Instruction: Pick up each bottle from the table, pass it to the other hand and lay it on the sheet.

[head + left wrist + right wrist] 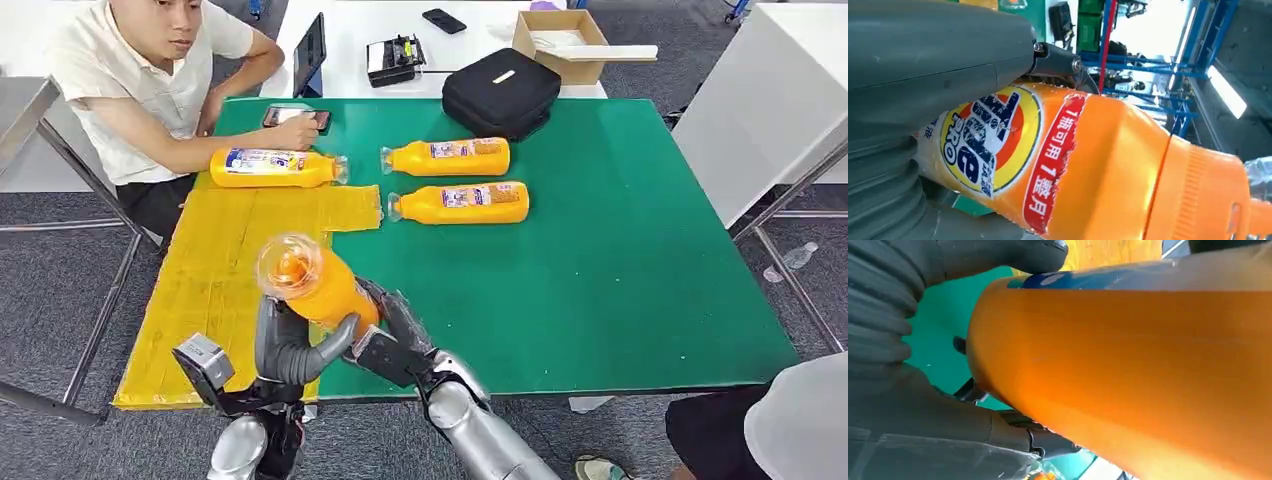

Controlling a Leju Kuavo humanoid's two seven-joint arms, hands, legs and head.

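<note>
Bottle in transfer: an orange bottle (318,285) is held up above the near edge of the counter (620,270), its clear cap end tilted up toward the head camera — both hands are on it at once.
Left hand: the left hand (285,345) is wrapped around the lower body of the held bottle; in the left wrist view the label (993,140) lies directly against the grey thumb, so the fingers are judged closed on it.
Right hand: the right hand (395,330) is set against the same bottle from the other side; in the right wrist view the orange wall is seen pressed between the thumb and the dark fingers (1013,255), so it too is holding.
Stage judged: the pass between hands is under way — which hand is giving and which receiving cannot be told.
Laid on sheet: one bottle (272,167) is lying on its side at the far end of the yellow sheet (215,270), beside a seated person's hand (297,131).
Left on counter: two bottles are lying on the green surface just past the sheet's edge, one farther (447,157) and one nearer (462,202), parallel and close together, neither touched.
Remaining, as judged: release by one hand, laying of the held bottle on the sheet, then both waiting bottles to be handled in turn.
</note>
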